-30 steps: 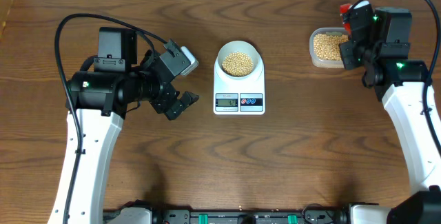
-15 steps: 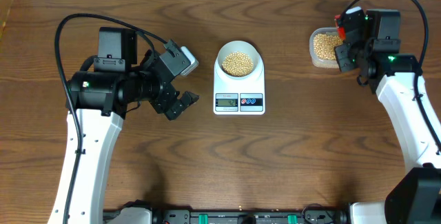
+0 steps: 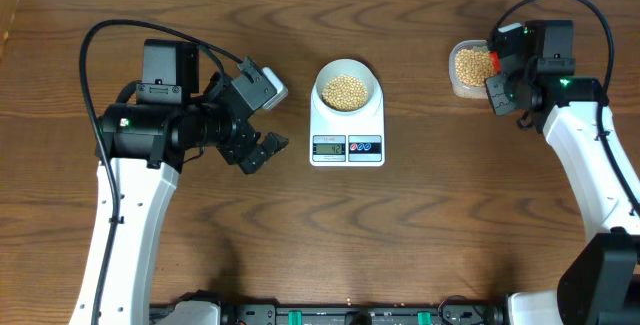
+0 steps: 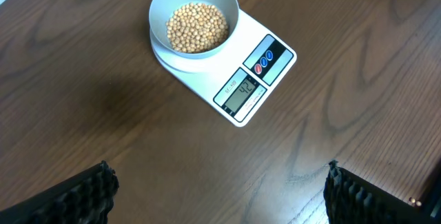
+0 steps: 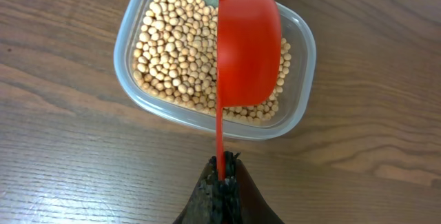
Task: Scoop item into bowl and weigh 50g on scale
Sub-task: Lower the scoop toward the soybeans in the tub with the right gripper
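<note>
A red scoop was clamped by its handle in the right gripper over the tub of beans; only a shallow dip was judged necessary. The left gripper was spread wide.

White shells are covering the left arm and right arm, black joint housings are glowing with green lights, black cables are looping, and ribbed black pads are lining the left gripper.
</note>
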